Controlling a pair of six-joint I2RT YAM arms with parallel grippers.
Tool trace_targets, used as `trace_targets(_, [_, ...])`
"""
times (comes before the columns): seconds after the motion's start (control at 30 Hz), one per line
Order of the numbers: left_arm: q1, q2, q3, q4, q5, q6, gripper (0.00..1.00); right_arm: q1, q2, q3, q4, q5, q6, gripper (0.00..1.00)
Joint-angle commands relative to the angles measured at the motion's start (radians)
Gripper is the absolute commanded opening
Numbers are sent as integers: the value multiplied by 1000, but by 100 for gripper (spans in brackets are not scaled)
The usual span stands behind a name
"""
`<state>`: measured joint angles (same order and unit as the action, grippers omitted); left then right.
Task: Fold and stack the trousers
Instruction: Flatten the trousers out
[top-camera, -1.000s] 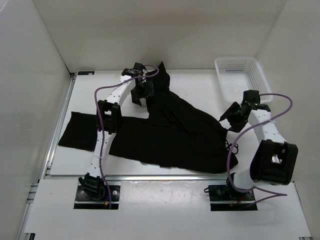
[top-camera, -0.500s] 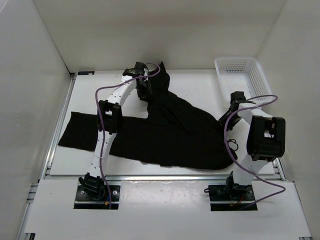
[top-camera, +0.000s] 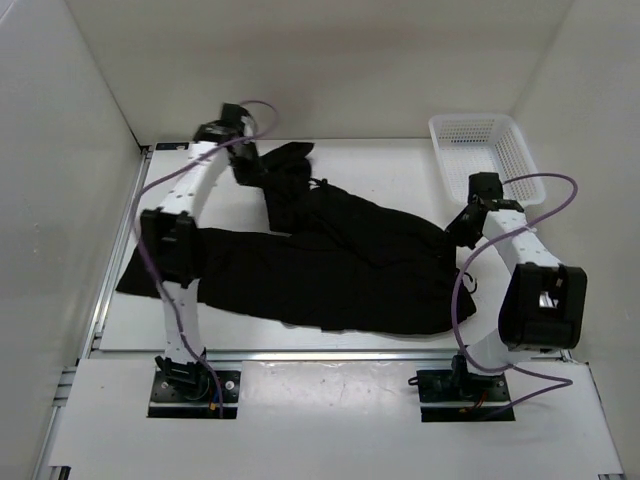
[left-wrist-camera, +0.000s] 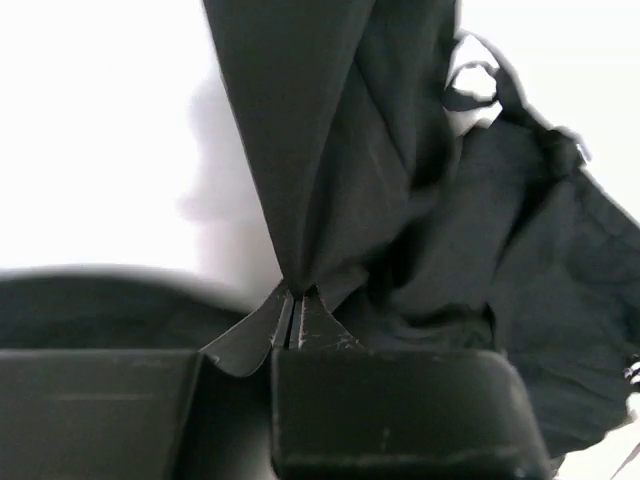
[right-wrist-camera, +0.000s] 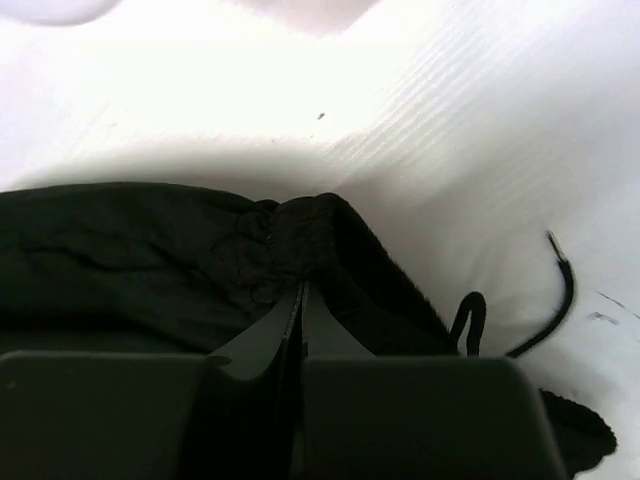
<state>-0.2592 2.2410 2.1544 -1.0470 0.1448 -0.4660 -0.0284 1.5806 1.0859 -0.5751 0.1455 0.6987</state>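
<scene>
Trousers (top-camera: 340, 270) sprawl black across the middle of the counter (top-camera: 400, 170), one leg stretched left, the other bunched at the far side. My left gripper (left-wrist-camera: 293, 303) is pressed together on a fold of that far leg, cloth pulled taut. My right gripper (right-wrist-camera: 301, 297) pinches the waistband, drawstring (right-wrist-camera: 560, 285) loose beside it. Best bet: lift both evenly and draw apart so the cloth flattens, clear of the basket (top-camera: 480, 150).

Count: 1 trousers (top-camera: 340, 270), 1 basket (top-camera: 487, 150), 1 worktop (top-camera: 390, 165), 2 arms.
One black pair, one white mesh basket. Left arm (top-camera: 185, 190) and right arm (top-camera: 520, 240), two fingers each: left fingers (left-wrist-camera: 250, 335), right fingers (right-wrist-camera: 262, 338).
</scene>
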Motion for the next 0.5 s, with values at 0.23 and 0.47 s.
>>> trace_targets(0.23, [149, -505, -502, 15, -154, 27, 64, -8, -215, -136, -57, 91, -57, 0])
trace_targets(0.47, [222, -321, -266, -73, -252, 38, 58, -18, -228, -112, -77, 101, -67, 0])
